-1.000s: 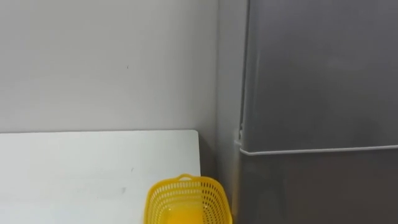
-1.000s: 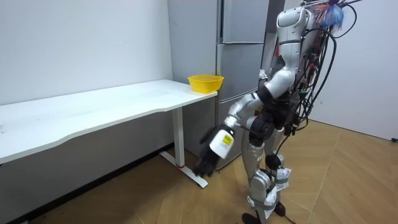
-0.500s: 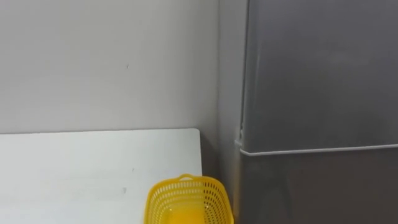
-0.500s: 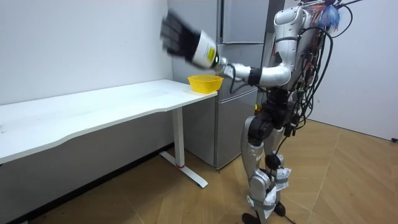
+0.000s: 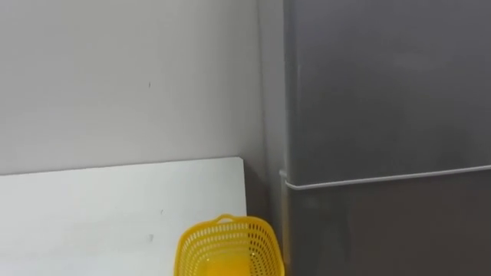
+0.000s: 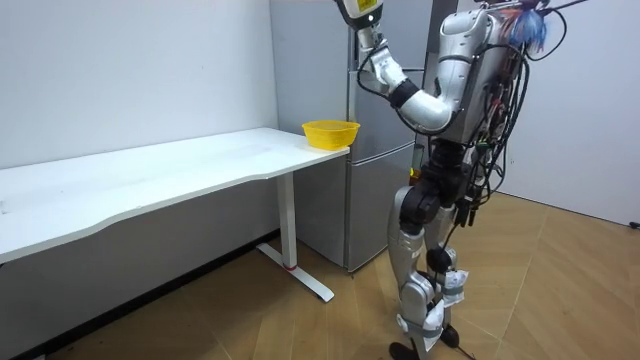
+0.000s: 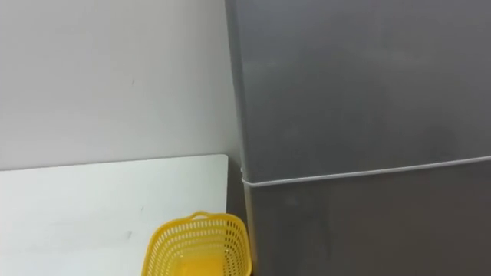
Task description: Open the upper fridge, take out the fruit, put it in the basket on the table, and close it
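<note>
I am looking at a grey fridge that takes up the right side of both eye views. Its upper door is shut, and so is the lower door. A thin pale seam runs across between them. Whatever is to be fetched from the upper compartment is behind that shut door, so I cannot see it.

To the left of the fridge is a white bench against a plain pale wall. A yellow mesh basket sits on the bench at the end corner nearest the fridge, just beside the fridge's side. I cannot tell what lies in the bottom of it.

In the room view the robot stands upright on the wooden floor, facing the fridge and close to it, with the end of the bench just off to its left. Its left arm is held up high in front of the upper door, bent at the elbow, and the white wrist reaches the top edge of the room view. I cannot tell whether the left robot hand is open, closed or gripping anything.
</note>
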